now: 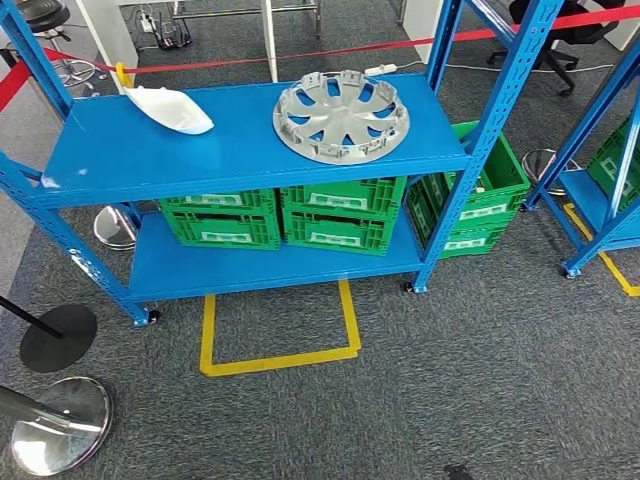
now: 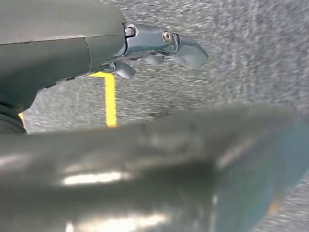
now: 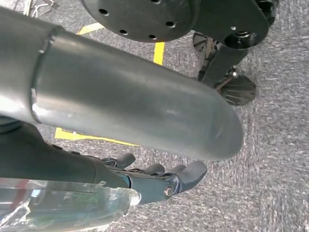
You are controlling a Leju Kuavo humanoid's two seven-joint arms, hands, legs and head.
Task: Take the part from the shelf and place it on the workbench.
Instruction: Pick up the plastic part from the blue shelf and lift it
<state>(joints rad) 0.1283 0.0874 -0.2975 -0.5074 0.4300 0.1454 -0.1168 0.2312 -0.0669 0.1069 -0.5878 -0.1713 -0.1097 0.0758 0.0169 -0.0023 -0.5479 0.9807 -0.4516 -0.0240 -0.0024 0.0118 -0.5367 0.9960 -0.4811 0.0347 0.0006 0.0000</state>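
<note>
Lying on the top board of the blue shelf (image 1: 249,150), toward its right end, is the grey wheel cover (image 1: 341,115), flat with its ribbed inner face up; being round, it has no long axis and points no particular way. Toward the left end of the same board, well apart from it, lies a white pointed shell (image 1: 170,108), its long axis running slantwise, with a yellow tab at the far tip and the narrow tip aimed away from the wheel cover. Green crates (image 1: 336,215) stand on the lower board, with more behind the right post, and a yellow taped outline (image 1: 279,355) marks the grey carpet in front. Both hands hang low over that carpet, far from the shelf and the wheel cover. The left robot hand (image 2: 160,46) holds nothing, its fingers stretched out and slightly parted above a yellow tape line. The right robot hand (image 3: 164,176) is likewise bare, fingers extended and loosely fanned, with a clear plastic piece (image 3: 65,205) lying along the wrist beside it.
</note>
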